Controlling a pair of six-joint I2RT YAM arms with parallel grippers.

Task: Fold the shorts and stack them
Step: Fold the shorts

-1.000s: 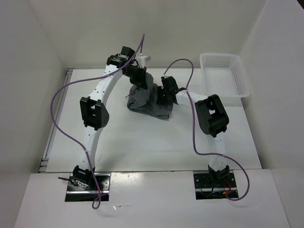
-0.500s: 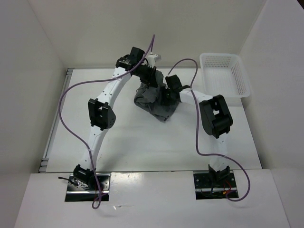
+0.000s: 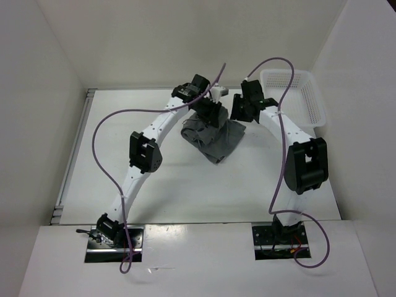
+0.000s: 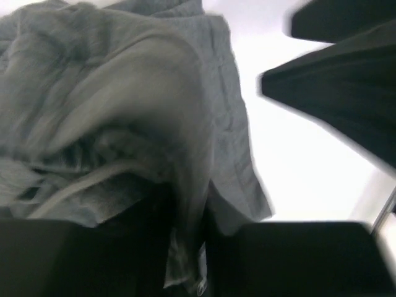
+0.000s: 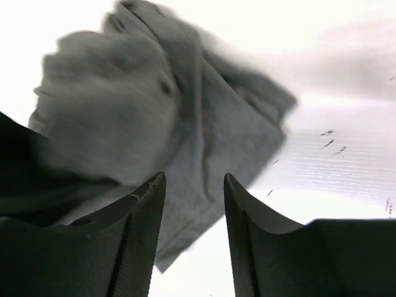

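Note:
The grey shorts [image 3: 213, 140] lie bunched in a heap at the middle back of the table [image 3: 154, 179]. My left gripper [image 3: 209, 115] is opening on a fold of the shorts [image 4: 185, 204] at the heap's top middle, the cloth still between its dark fingers. My right gripper [image 3: 240, 114] is open and empty, raised just right of the heap. In the right wrist view the shorts [image 5: 185, 136] lie below and beyond its parted fingers [image 5: 139, 210].
A white mesh basket [image 3: 291, 96] stands at the back right corner of the table. White walls close in the table on the left, back and right. Purple cables loop over both arms.
Both arms have swung right. My left gripper carried the shorts rightward with it. My right gripper let go of the cloth, opened and rose to the right of the heap.

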